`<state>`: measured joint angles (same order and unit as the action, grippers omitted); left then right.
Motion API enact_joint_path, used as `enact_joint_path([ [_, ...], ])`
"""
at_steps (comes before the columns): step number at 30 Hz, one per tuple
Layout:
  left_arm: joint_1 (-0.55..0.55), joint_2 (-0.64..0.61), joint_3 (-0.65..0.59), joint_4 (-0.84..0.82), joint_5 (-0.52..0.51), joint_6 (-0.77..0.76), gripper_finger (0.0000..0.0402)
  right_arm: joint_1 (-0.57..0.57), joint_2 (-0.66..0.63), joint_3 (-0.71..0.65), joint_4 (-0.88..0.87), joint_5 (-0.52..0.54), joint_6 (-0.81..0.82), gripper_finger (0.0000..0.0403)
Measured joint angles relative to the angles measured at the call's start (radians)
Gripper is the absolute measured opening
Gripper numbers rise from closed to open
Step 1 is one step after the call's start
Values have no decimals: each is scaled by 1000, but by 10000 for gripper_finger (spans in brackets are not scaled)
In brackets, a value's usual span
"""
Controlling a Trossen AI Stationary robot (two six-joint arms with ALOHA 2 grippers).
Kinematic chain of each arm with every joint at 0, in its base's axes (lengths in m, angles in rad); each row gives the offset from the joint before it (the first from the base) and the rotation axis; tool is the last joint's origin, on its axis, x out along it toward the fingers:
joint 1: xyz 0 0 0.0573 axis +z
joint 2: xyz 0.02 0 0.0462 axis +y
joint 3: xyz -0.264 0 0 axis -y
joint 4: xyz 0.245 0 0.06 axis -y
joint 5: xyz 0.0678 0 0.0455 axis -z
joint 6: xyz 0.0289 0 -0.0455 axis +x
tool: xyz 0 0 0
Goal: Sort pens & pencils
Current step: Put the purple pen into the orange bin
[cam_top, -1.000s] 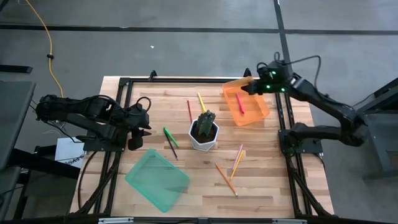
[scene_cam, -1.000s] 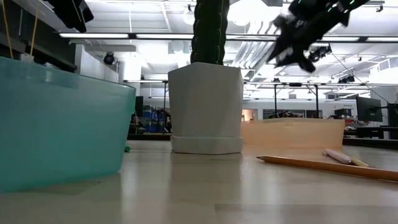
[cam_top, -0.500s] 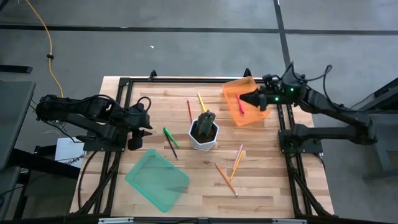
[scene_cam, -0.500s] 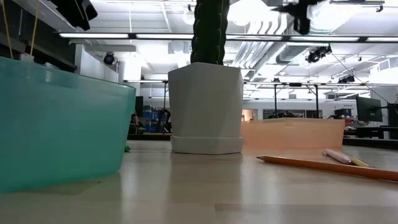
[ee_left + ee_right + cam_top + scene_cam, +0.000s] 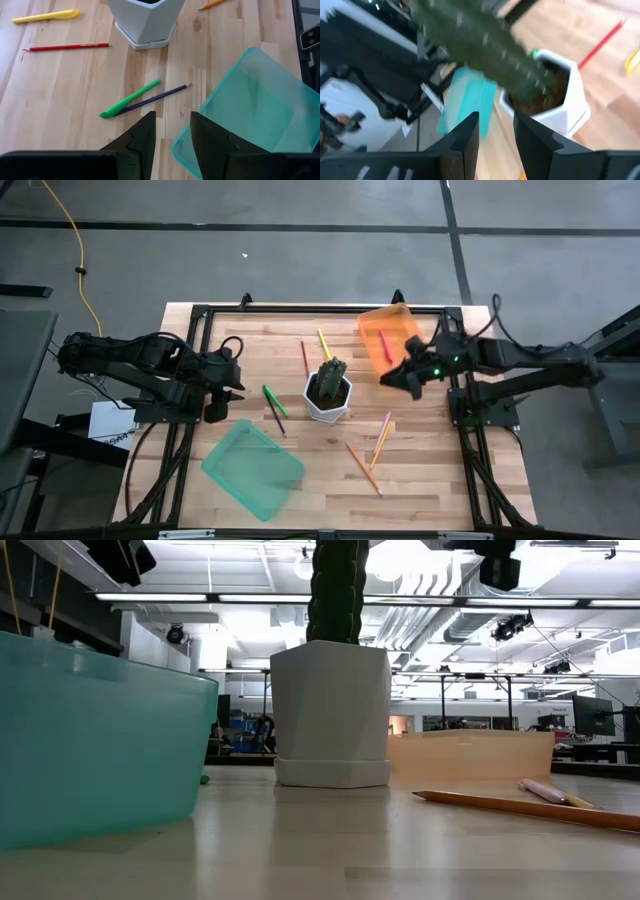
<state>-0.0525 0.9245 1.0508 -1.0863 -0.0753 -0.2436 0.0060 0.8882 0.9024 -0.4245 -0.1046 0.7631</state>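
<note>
Wood-plank table carries translucent teal tray and orange tray. Right gripper, narrowly parted and empty, hovers beside the orange tray holding the pink-red pen.

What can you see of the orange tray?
The orange tray is a shallow rectangular bin of see-through plastic with low walls, lying flat and slightly turned at the table's far right corner. One pink-red pen lies inside. The right end effector hangs over its near edge; it is not touching the tray.
</note>
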Motion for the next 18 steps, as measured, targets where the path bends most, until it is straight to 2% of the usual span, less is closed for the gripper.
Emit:
enact_joint_path([
  [5,0,0,0,0,0,-3,108,101,40,0,-55,48,32,112],
  [13,0,0,0,8,-12,-64,108,215,93,0,-270,99,78,112],
  [18,0,0,0,45,-22,-92,108,256,147,0,-320,117,214,112],
])
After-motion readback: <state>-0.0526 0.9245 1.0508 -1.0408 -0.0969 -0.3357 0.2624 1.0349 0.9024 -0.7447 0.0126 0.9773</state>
